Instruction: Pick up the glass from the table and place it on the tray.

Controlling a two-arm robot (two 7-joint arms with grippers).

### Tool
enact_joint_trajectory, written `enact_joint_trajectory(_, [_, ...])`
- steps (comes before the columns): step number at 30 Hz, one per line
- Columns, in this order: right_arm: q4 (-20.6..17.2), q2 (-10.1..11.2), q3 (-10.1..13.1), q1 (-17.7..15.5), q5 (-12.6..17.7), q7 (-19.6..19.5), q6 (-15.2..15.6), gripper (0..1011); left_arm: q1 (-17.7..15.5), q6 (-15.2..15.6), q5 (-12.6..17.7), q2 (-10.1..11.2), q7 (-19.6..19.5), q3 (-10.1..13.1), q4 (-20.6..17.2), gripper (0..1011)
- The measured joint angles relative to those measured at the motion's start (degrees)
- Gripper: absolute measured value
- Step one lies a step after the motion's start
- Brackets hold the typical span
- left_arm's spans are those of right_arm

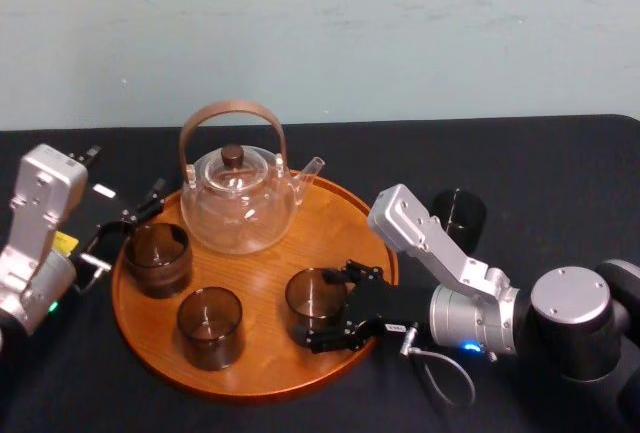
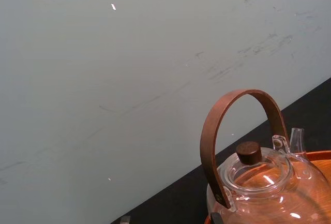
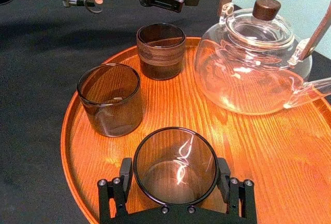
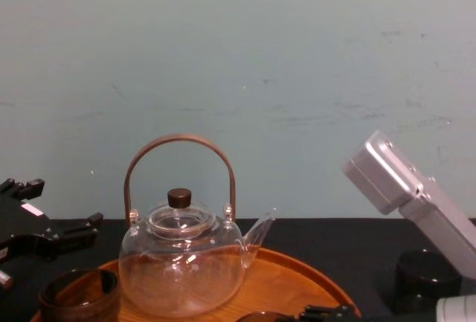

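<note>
Right gripper [image 3: 176,176] reaches in over the near right part of the round wooden tray [image 1: 262,381], its fingers [image 3: 126,171] open on opposite sides of a smoky glass tumbler [image 3: 175,163]. That glass stands upright on the tray, long axis vertical and open mouth up. A second smoky tumbler [image 1: 210,325], a darker banded cup [image 1: 157,258] and a clear glass teapot [image 1: 240,201] share the tray on the black-clothed table [image 1: 560,168]. Left gripper [image 1: 125,225] hangs open just beside the tray's left rim.

Head view: high, looking down. Chest view: low, side-on. Wrist views close. All share teapot [image 1: 238,203], tray [image 1: 265,275].
</note>
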Motion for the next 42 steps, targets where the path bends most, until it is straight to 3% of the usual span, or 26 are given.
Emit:
enact_joint_trajectory(18, [-0.6,0.5,0.6,-0.2,0.8,0.6,0.2,1002,0.0,0.0,0.0,0.0,0.0,0.0,0.0,1001])
enact_joint_trajectory(31, [-6.9,6.3,3.2,-3.1,4.7,3.1,-0.2,1002,0.0,0.0,0.0,0.0,0.0,0.0,0.0,1001])
enact_joint_trajectory(42, [-10.9,12.8,7.0,-7.5,9.3,4.0,-3.6,1002,0.0,0.0,0.0,0.0,0.0,0.0,0.0,1001])
